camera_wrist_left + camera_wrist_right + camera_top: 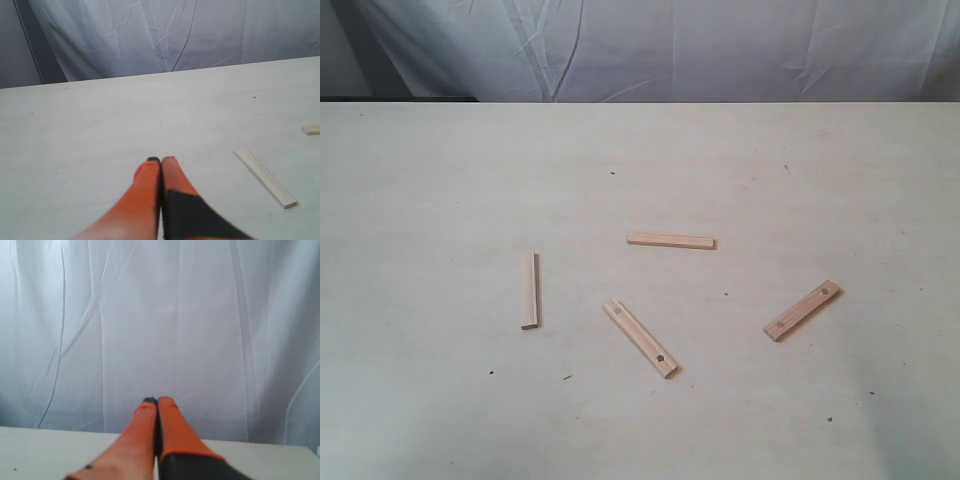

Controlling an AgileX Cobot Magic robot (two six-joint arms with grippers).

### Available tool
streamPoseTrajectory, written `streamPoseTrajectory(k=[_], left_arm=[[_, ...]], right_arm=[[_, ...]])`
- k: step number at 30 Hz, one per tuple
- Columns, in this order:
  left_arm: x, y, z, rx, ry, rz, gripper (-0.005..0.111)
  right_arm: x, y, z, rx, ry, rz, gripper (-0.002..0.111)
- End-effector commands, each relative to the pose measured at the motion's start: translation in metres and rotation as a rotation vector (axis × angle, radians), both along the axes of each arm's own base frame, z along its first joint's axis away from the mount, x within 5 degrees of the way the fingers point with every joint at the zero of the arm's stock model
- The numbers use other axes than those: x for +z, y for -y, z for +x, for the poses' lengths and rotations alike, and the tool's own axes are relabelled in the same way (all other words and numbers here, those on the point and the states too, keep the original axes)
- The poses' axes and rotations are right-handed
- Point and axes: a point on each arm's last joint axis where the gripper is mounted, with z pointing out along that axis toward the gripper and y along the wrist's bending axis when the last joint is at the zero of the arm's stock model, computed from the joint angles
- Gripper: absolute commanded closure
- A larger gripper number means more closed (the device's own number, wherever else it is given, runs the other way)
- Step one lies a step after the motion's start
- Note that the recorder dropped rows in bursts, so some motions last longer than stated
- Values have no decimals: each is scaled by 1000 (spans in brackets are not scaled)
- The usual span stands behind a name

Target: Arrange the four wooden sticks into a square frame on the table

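Observation:
Four pale wooden sticks lie apart on the table (440, 180). One stick (529, 290) lies on the left, running front to back. A second stick (671, 240) lies crosswise in the middle. A third stick (640, 338) is diagonal nearer the front, a dark hole near its end. The fourth stick (802, 310) is diagonal on the right, with two holes. No square frame exists. Neither arm shows in the exterior view. My left gripper (160, 161) is shut and empty, with one stick (265, 177) beside it. My right gripper (157, 401) is shut and empty, facing the curtain.
A white curtain (670, 50) hangs behind the table's far edge. A few tiny dark specks (567, 377) dot the tabletop. The end of another stick (311, 130) shows at the edge of the left wrist view.

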Motion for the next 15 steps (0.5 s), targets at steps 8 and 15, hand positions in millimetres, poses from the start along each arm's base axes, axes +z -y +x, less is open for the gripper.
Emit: streamPoseTrajectory(k=[8,15], left_arm=[[-1,0,0,5,9,5,107],[-1,0,0,5,9,5,107]], right_arm=[[8,4,-3,2,88,188,109],[71,-14,49,91,-672,123,109]])
